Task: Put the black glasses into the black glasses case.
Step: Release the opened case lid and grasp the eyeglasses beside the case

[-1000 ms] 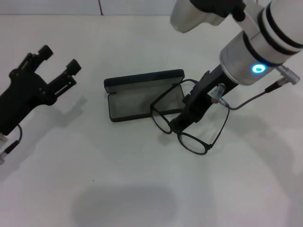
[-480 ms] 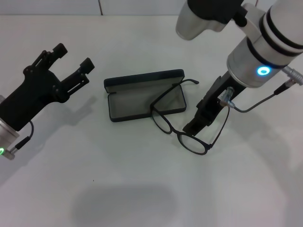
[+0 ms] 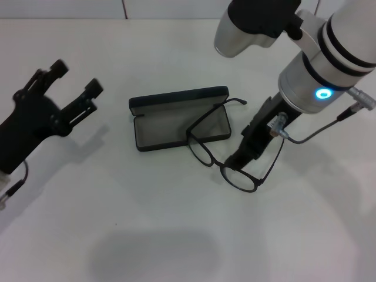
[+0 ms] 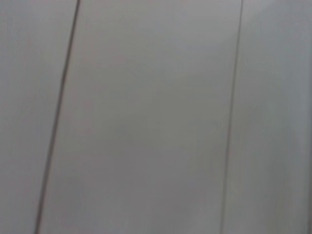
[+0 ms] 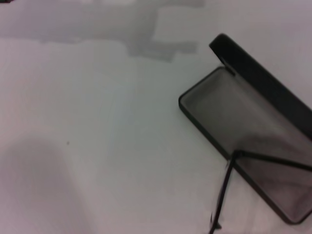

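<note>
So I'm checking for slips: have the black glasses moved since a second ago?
No. The black glasses stayed still, their upper temple still reaching past the black glasses case corner, away from the robot.

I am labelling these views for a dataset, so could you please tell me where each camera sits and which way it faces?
Head view: high on the robot, looking down at the white table, the open black glasses case and the black glasses; both arms show, left gripper raised at the left, right gripper at the glasses.
Left wrist view: faces a pale lined surface; no robot parts.
Right wrist view: looks down at the case and a glasses arm; no fingers visible.
Head and right wrist views share case and glasses.
</note>
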Controlling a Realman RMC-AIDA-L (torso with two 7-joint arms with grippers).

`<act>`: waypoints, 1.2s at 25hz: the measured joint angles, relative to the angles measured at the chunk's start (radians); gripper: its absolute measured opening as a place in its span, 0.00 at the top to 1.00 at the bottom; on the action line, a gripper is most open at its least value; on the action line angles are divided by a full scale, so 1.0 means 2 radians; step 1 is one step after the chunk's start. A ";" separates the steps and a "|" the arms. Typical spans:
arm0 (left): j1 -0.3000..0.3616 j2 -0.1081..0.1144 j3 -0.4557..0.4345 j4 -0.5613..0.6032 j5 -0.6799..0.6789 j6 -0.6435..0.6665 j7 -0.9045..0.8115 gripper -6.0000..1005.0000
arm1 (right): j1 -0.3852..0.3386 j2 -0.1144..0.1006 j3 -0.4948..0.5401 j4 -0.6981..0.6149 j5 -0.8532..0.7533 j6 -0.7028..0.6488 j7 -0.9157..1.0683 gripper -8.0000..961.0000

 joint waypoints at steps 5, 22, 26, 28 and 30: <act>0.020 -0.017 -0.033 -0.014 -0.001 0.005 0.059 0.12 | -0.007 0.000 0.002 -0.005 0.004 0.039 0.013 0.28; -0.006 -0.021 -0.047 -0.050 -0.001 0.014 0.139 0.12 | -0.021 0.000 -0.082 0.037 0.033 0.147 0.032 0.28; -0.006 -0.020 -0.057 -0.048 -0.001 0.014 0.139 0.12 | -0.019 0.000 -0.086 0.050 0.038 0.154 0.032 0.28; -0.006 -0.020 -0.058 -0.048 -0.001 0.014 0.139 0.12 | -0.019 0.000 -0.087 0.052 0.038 0.155 0.032 0.28; -0.006 -0.020 -0.058 -0.048 -0.001 0.014 0.139 0.12 | -0.017 0.000 -0.089 0.062 0.042 0.158 0.032 0.28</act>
